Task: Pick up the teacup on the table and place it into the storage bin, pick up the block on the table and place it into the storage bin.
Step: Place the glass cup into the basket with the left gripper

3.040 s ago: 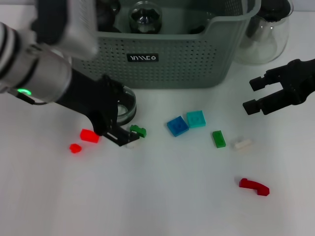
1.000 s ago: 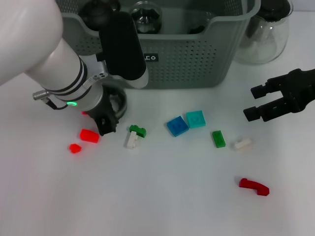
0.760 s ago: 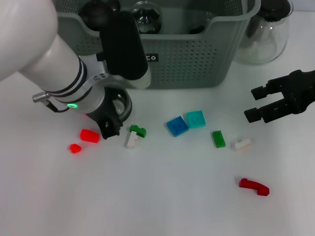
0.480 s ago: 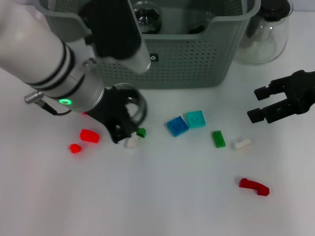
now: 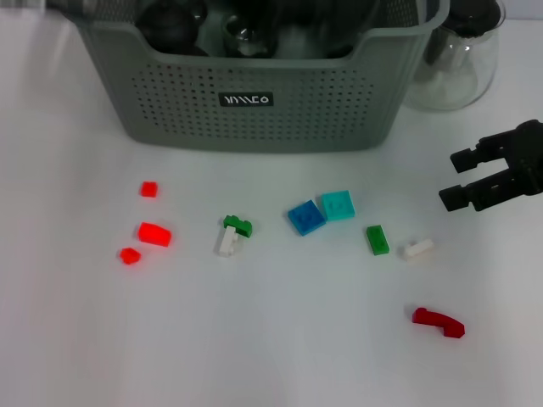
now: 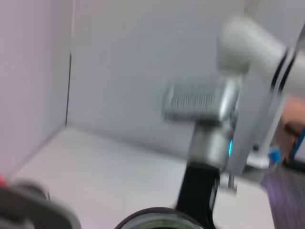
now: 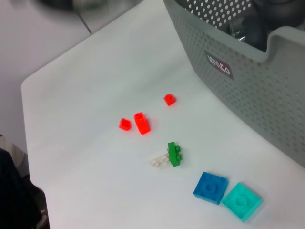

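Observation:
The grey-green storage bin stands at the back of the table, with dark and glass items inside. The teacup is gone from the table; a dark round rim close in the left wrist view looks like it, carried by my left gripper, which is outside the head view. Loose blocks lie in front of the bin: red ones, a green one on a white one, a blue and a teal tile. My right gripper hovers open at the right edge, holding nothing.
A clear glass jug stands right of the bin. More pieces lie at the right: a flat green block, a small white one and a curved dark red piece. The right wrist view shows the bin and the table's edge.
My left arm, which closed around the teacup in front of the bin, has risen out of the head view and the cup left the table with it. The right gripper drifted slightly right.

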You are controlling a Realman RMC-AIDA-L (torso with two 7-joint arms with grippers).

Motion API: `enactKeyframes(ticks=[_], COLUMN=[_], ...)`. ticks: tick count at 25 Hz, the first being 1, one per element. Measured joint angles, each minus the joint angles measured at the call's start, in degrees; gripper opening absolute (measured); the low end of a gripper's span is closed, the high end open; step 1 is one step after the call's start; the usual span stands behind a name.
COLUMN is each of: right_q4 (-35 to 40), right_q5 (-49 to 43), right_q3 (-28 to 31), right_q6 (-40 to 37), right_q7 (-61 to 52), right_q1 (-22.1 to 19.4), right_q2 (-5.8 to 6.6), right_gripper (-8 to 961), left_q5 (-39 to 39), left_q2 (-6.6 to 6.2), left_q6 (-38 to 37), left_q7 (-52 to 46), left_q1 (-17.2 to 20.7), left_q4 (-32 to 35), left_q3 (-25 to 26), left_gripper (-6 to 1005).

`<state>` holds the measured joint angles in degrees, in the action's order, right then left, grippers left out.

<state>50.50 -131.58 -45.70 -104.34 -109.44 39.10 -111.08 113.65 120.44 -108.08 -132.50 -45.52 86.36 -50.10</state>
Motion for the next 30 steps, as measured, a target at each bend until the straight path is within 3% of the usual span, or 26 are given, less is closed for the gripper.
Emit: enactKeyframes(ticks=[4, 6, 8, 11, 14, 19, 20, 21, 22, 27, 30], right_q4=[0.12, 0.12, -0.08, -0.39, -0.33, -0.12, -0.19, -0.20, -0.21, -0.29, -0.38], right_q5=[0.00, 0.01, 0.00, 0.00, 0.00, 0.00, 0.00, 0.00, 0.00, 0.01, 0.01], right_q3=[0.51, 0.65, 0.73, 0.77, 0.76, 0.28, 0.25, 0.25, 0.25, -0.16, -0.24], right_q6=[-0.25, -0.23, -0.05, 0.28, 0.18, 0.48, 0.58, 0.65, 0.68, 0.72, 0.94], right_q7=[-0.65, -0.76, -0.77, -0.77, -0.77, -0.57, -0.48, -0.41, -0.37, 0.12, 0.61], right_q1=[-0.01, -0.03, -0.02, 0.18, 0.62, 1.17, 1.27, 1.29, 1.32, 1.17, 1.01], right_q2=[0.37, 0.43, 0.44, 0.41, 0.11, -0.28, -0.28, -0.29, -0.31, -0.80, -0.97], right_gripper=[909, 909, 909, 908, 908, 908, 908, 908, 908, 908, 908], left_q5=[4.02, 8.65, 13.55, 16.87, 20.59, 28.12, 28.12, 29.75, 34.16, 41.78, 44.55], left_q2=[-5.27, -7.19, -8.51, -8.77, -8.04, -5.19, -5.19, -4.34, -2.12, 1.10, 1.95], left_q6=[8.51, 15.30, 22.94, 28.71, 35.02, 42.77, 42.77, 44.01, 47.33, 53.82, 57.71], left_q7=[-0.81, -0.46, 0.41, 0.97, 0.78, -1.93, -1.93, -2.23, -2.45, -3.75, -4.78], left_q1=[-6.79, -9.34, -11.83, -13.08, -13.63, -14.13, -14.13, -14.39, -15.72, -18.39, -18.96], left_q4=[-9.07, -15.97, -23.91, -29.04, -32.09, -33.87, -33.87, -34.53, -37.23, -43.04, -45.83], left_q3=[0.71, 0.21, -0.13, -1.11, -3.67, -9.74, -9.74, -10.96, -12.61, -12.83, -12.83], left_gripper=[49, 50, 50, 51, 51, 52, 53, 53, 53, 54, 55])
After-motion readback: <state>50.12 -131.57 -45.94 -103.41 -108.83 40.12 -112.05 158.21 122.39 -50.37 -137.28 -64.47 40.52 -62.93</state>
